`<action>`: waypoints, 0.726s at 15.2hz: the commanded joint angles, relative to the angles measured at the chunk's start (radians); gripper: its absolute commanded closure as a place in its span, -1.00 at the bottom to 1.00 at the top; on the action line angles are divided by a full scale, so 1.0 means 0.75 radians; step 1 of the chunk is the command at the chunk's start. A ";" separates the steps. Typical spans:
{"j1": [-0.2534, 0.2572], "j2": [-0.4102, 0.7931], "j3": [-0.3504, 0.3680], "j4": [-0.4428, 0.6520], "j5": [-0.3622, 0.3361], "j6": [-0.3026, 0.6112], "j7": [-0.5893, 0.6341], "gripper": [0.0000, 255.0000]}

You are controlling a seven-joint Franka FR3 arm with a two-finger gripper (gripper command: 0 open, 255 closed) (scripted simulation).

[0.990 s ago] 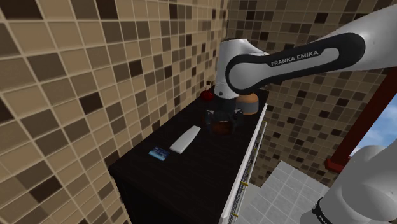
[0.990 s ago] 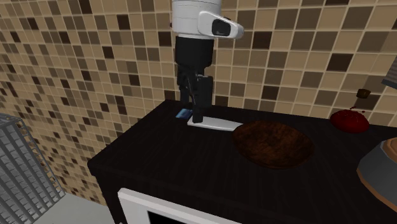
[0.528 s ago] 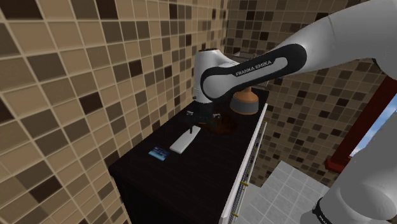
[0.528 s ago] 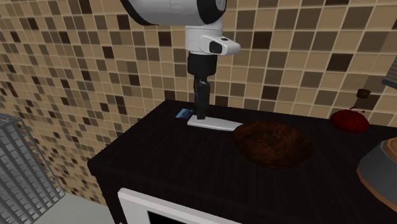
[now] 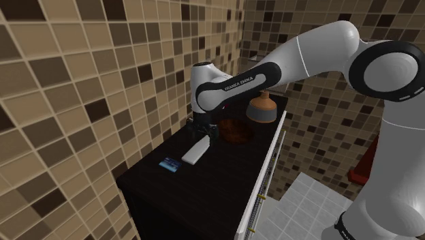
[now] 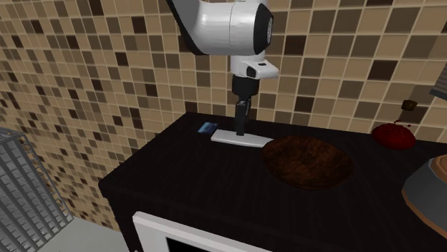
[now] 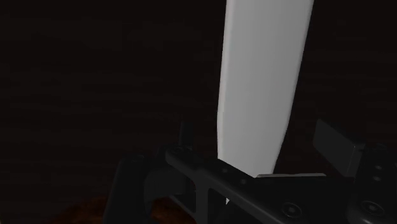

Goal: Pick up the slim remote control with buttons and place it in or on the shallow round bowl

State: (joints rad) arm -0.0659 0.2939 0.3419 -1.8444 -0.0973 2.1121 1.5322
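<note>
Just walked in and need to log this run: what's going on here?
A white Franka arm holds its black gripper down at a slim pale remote lying flat on a dark countertop. In the wrist view the fingers stand apart either side of it, so it is not gripped yet. The shallow brown bowl sits beside the remote.

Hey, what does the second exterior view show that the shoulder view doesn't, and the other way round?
The second exterior view adds a red round object on the counter toward that view's right and a grey wire rack at its lower left. The shoulder view adds a red post and the arm's FRANKA EMIKA lettering. Both share the white remote, the open claw over it, the small blue card, the brown bowl and the dark counter.
</note>
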 commanded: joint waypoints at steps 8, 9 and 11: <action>0.019 0.125 -0.033 0.009 -0.053 0.110 0.082 -1.00; 0.019 0.125 -0.033 0.009 -0.052 0.110 0.082 -1.00; 0.019 0.125 -0.033 0.009 -0.053 0.110 0.082 -1.00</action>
State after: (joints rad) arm -0.0518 0.3857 0.3174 -1.8382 -0.1360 2.1932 1.5933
